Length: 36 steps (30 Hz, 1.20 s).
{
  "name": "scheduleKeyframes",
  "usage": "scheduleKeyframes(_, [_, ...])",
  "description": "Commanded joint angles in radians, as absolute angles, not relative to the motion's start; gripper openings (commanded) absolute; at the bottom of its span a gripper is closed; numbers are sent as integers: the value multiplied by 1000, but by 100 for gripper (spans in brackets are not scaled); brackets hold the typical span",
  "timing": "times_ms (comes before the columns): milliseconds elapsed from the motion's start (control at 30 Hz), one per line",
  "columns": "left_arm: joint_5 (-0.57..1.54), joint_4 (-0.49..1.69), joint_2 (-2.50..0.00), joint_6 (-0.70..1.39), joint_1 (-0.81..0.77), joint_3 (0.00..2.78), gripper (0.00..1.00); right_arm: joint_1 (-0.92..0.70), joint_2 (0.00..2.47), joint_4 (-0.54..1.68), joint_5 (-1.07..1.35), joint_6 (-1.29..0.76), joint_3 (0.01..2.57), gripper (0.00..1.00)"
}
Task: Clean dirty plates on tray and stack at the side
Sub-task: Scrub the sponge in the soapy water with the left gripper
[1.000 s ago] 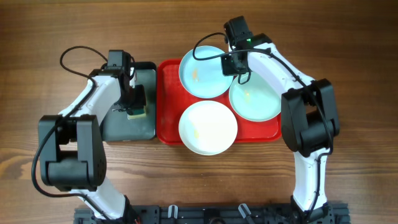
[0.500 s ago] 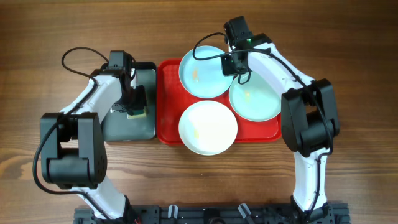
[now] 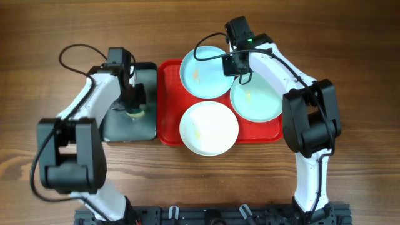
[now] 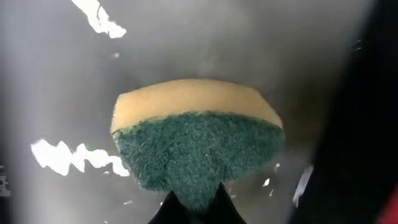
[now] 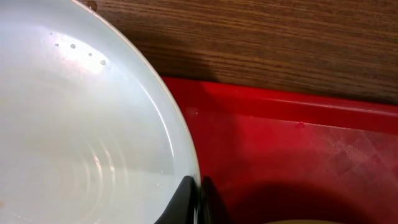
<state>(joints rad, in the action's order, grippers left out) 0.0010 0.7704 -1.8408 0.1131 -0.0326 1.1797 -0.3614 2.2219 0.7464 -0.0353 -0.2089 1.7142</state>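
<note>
Sponge pickup, as we read it: the left gripper (image 4: 194, 208) is clamped on the sponge (image 4: 196, 137) in the black tray (image 3: 128, 128). The right gripper (image 5: 198, 198) pinches an aqua plate (image 5: 81, 137) by its rim, on the red tray (image 5: 298, 155). Next, we judge, the sponge must be carried to that plate.

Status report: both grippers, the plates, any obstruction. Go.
Left gripper shut on sponge in black tray. Right gripper shut on rim of rear aqua plate. All three plates on red tray, none stacked. No obstruction seen.
</note>
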Motion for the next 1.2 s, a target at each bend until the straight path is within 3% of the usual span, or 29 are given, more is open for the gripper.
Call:
scheduleKeyframes(0, [-13, 745, -1677, 112, -36, 1219, 4, -366, 2239, 756, -59, -209, 1708, 4])
scheduleKeyframes(167, [-13, 716, -1525, 112, -36, 1219, 4, -366, 2239, 765, -59, -209, 1708, 6])
scheduleKeyframes(233, [-13, 717, -1469, 112, -36, 1219, 4, -366, 2239, 772, -59, -209, 1708, 12])
scheduleKeyframes(367, [-13, 712, -1409, 112, -36, 1219, 4, -366, 2239, 772, -59, -210, 1708, 4])
scheduleKeyframes(733, [-13, 710, -1408, 109, -36, 1217, 4, -366, 2239, 772, -51, -210, 1708, 4])
scheduleKeyframes(1167, [-13, 707, -1408, 109, -36, 1215, 5, -367, 2239, 789, 143, -240, 1708, 4])
